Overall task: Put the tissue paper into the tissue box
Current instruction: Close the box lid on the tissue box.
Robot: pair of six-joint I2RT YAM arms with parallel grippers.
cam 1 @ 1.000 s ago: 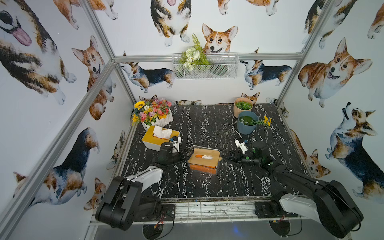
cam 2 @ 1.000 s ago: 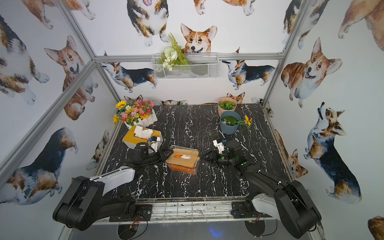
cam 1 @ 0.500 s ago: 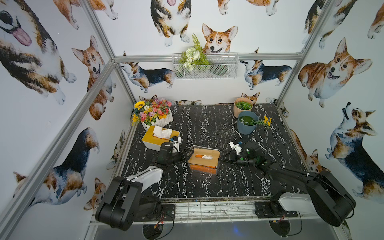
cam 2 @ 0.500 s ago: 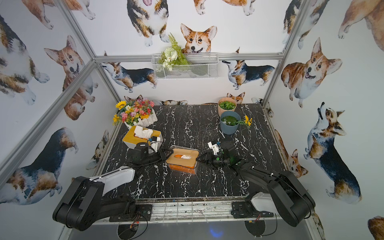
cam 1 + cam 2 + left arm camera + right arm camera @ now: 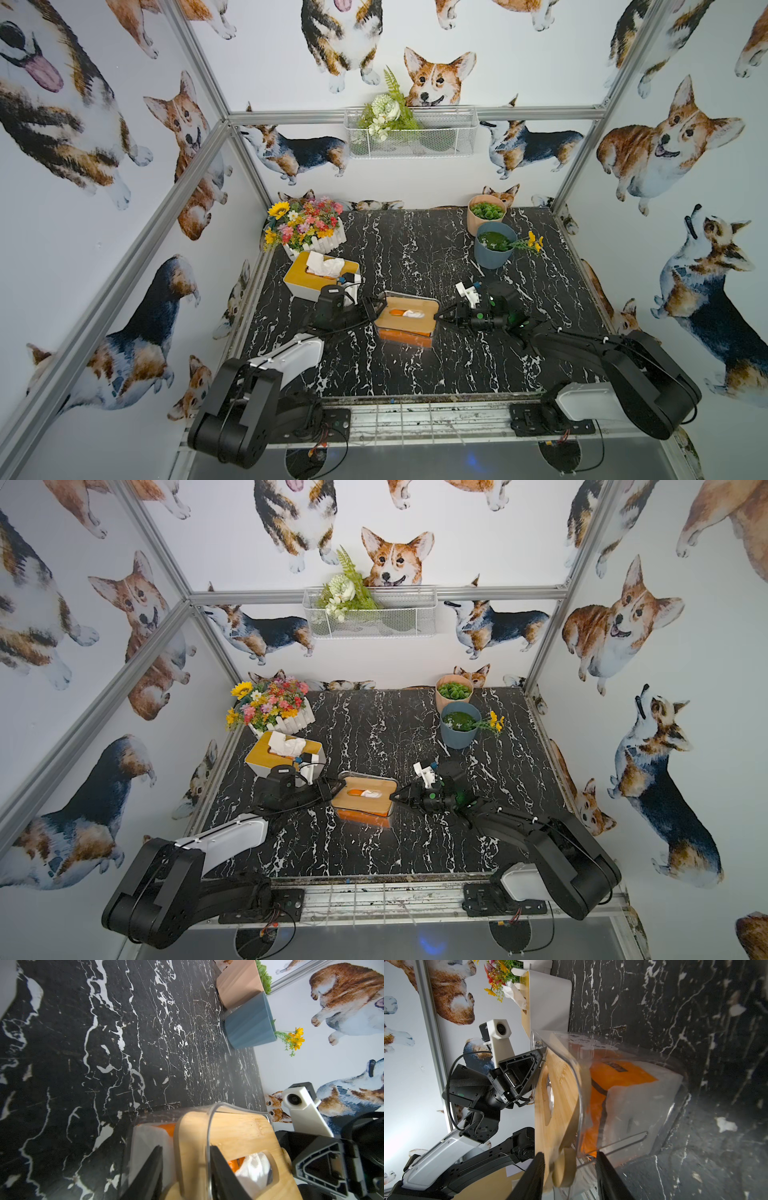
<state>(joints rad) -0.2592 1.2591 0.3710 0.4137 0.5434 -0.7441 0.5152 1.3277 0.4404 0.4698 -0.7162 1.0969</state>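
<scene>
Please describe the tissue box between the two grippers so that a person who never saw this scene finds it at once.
On the black marble table, look near the middle, between the left gripper and the right gripper. This tissue box has clear walls, a wooden lid and an orange pack inside; the other box, by the flowers, has white walls.

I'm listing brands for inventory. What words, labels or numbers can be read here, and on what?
No text can be read.
Tissue pack: dark print on its orange wrap, too blurred to read.
</scene>
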